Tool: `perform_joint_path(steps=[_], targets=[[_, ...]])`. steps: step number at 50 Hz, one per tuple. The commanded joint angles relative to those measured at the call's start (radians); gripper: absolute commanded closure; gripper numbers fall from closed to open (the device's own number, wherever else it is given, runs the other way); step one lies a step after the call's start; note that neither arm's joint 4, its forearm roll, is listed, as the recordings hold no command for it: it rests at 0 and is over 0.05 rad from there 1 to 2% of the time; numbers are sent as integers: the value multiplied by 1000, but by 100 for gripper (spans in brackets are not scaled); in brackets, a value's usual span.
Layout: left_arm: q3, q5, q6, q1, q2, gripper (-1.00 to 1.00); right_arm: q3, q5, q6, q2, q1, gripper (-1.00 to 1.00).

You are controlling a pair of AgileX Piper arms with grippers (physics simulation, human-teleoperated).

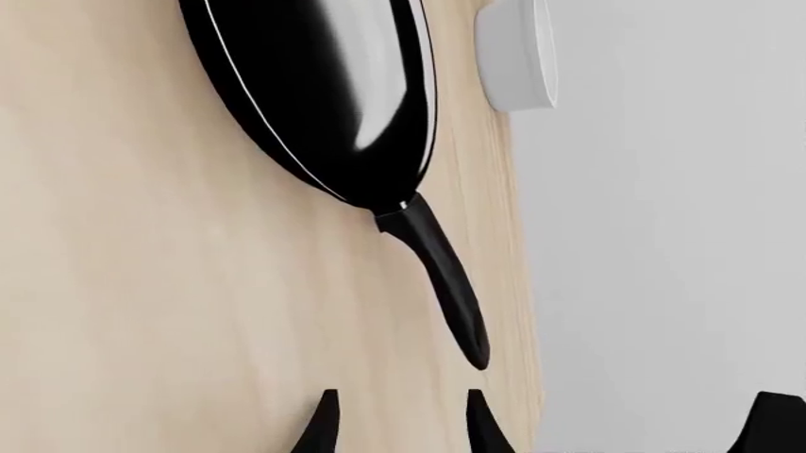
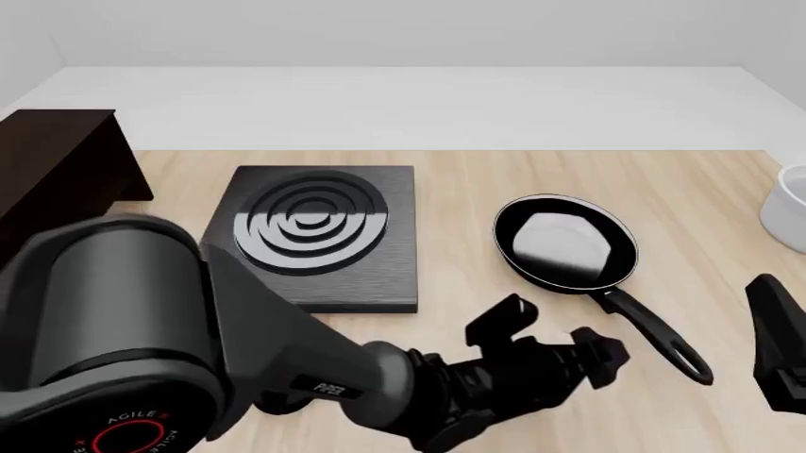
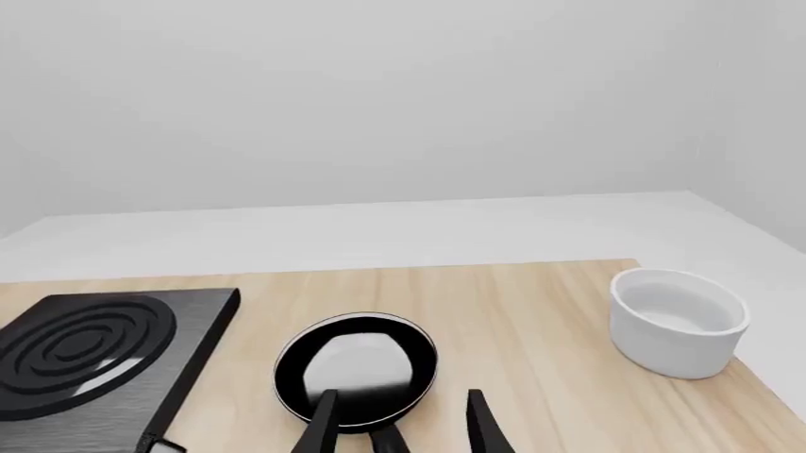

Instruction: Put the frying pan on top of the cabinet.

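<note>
The wooden table point(image 2: 705, 189) carries the dark cabinet point(image 2: 57, 160) at its far left, with the square stove plate point(image 2: 321, 236) beside it. The frying pan point(image 2: 564, 243) lies flat to the plate's right, handle toward the arms. The white bowl point(image 3: 678, 321) sits at the right edge. The left gripper point(image 2: 554, 344) hovers near the handle, jaws spread, apparently not touching. The right gripper point(image 3: 396, 420) is also spread, holding nothing

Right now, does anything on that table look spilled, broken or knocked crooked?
Nothing stands out. The frying pan sits flat and upright on the table, beside the stove plate rather than on it. The white bowl stands upright near the table's right edge, and the cabinet stands squarely at far left.
</note>
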Motion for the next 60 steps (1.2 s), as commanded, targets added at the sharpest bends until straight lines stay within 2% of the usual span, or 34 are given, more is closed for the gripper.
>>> perform_joint_path(steps=[1,32,60], targets=[[-29,7,-6,-8,19,-100,-1,-3,7,4,-1,-100],[-140,65,13,20,85,-100,-1,-27,6,33,3,-100],[-207,79,-14,0,137,-100,4,-26,23,25,-9,-100]])
